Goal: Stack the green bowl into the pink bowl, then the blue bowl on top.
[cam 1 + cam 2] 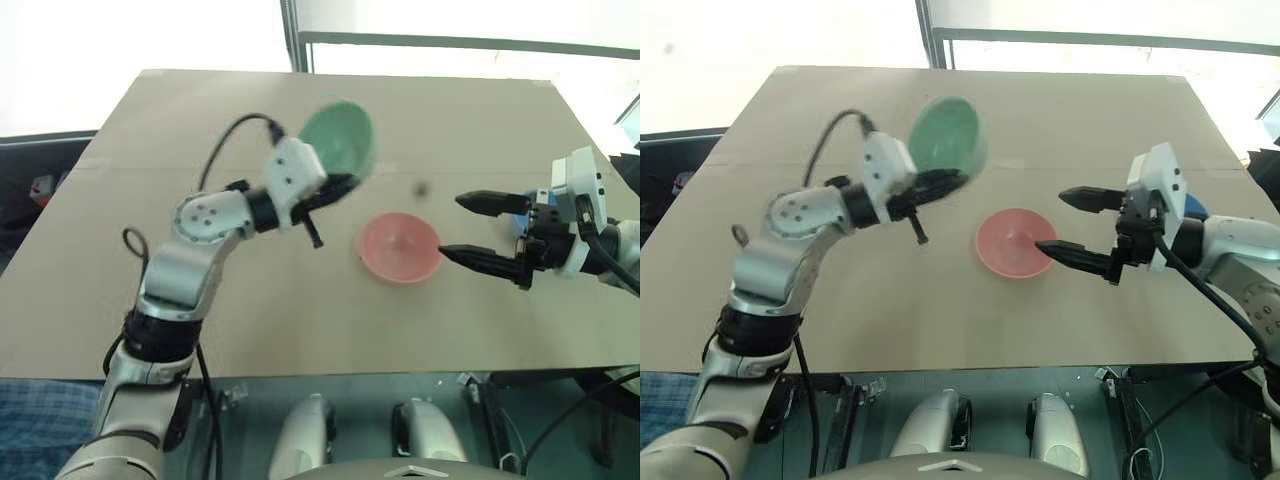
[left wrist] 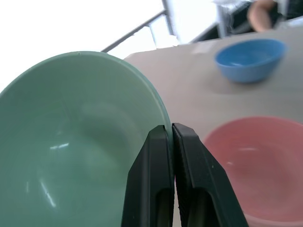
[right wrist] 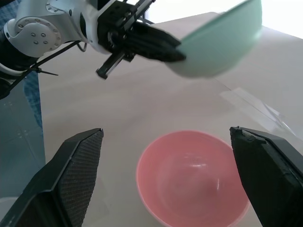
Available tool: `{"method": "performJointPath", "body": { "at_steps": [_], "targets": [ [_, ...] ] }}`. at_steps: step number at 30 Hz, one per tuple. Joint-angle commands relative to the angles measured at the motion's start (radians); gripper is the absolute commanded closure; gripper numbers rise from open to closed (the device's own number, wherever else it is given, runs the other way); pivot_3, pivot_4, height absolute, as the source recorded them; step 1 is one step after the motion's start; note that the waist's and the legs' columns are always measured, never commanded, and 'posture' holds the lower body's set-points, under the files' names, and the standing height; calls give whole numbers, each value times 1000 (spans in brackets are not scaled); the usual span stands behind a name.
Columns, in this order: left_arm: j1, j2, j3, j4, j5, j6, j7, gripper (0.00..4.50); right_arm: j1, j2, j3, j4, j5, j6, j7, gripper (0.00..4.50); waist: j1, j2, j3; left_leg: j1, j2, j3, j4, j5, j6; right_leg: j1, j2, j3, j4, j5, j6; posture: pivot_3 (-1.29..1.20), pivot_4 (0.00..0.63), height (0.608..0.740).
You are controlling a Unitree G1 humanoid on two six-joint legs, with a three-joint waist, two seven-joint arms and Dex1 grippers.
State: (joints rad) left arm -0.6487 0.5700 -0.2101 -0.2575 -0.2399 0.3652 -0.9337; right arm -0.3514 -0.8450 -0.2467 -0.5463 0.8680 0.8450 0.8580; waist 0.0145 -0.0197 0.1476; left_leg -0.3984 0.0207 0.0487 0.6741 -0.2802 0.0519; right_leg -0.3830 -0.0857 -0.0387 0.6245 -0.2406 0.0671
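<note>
Mint-green plastic fills the left gripper [image 2: 171, 137], whose two black fingers are pinched tight on the rim of the green bowl [image 1: 338, 138], holding it tilted in the air above the brown table [image 1: 200, 330], at about eleven o'clock from the pink bowl [image 1: 399, 247]. That pink bowl sits upright on the table near its middle, and at its three o'clock the right gripper [image 1: 472, 229] hovers with its fingers spread wide and nothing between them. Behind that gripper, the blue bowl [image 2: 250, 59] rests on the table, apart from the pink one.
</note>
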Motion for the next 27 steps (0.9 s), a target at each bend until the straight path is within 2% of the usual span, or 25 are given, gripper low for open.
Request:
{"method": "performJointPath", "body": {
  "at_steps": [1, 6, 15, 16, 18, 19, 20, 23, 27],
  "targets": [
    [-82, 22, -102, 43, 30, -89, -164, 4480, -20, -1, -14, -27, 22, -25, -8, 0, 0, 0, 0, 0, 0, 0, 0, 0, 0, 0, 0, 0, 0, 0, 0, 0, 150, 740],
    [-148, 40, -213, 154, 88, -194, -338, 4480, 3, -10, -31, -19, 5, -57, 5, 0, 0, 0, 0, 0, -1, 0, 2, 0, 1, 0, 1, 1, -1, 0, 0, 0, 150, 740],
    [-146, -87, -206, 242, 100, -311, -330, 4480, 53, -10, -50, -58, 18, -67, -35, 0, 2, 0, 0, -4, 0, 0, 5, -3, 5, 0, 0, 0, 0, 0, 0, 0, 150, 740],
    [-148, -102, -193, 243, 84, -315, -328, 3945, 57, -9, -51, -61, 18, -68, -38, 0, 2, 0, 0, -4, 0, 0, 6, -3, 5, 0, 0, 0, 0, 0, 0, 0, 150, 740],
    [-151, -120, -173, 237, 46, -311, -338, 3615, 63, -11, -50, -65, 17, -71, -40, 0, 2, 0, 0, -4, 0, -1, 8, -3, 5, 0, 0, 0, 0, 0, 0, 0, 150, 740],
    [-155, -129, -163, 241, 46, -323, -327, 3125, 64, -12, -49, -65, 16, -73, -42, 0, 2, 0, 0, -4, 0, -1, 8, -3, 5, 0, 0, 0, 0, 0, 0, 0, 150, 740],
    [-161, -141, -150, 251, 52, -342, -307, 3000, 64, -12, -48, -64, 16, -74, -42, 0, 2, 0, 0, -3, 0, -1, 9, -3, 5, 0, 0, 0, 0, 0, 0, 0, 150, 740],
    [-169, -160, -104, 268, 45, -334, -264, 1936, 66, -13, -44, -59, 13, -78, -41, 0, 2, 0, 0, -2, 0, -1, 9, -3, 5, 1, 0, 1, 0, 0, 0, 0, 150, 740],
    [-140, -162, 9, 219, -95, -149, -220, 1936, 75, -18, -39, -37, -15, -94, -43, 0, 0, 0, 0, -2, 1, -1, 10, -3, 5, 1, 0, 1, 0, 0, 0, 0, 150, 740]
  ]
}}
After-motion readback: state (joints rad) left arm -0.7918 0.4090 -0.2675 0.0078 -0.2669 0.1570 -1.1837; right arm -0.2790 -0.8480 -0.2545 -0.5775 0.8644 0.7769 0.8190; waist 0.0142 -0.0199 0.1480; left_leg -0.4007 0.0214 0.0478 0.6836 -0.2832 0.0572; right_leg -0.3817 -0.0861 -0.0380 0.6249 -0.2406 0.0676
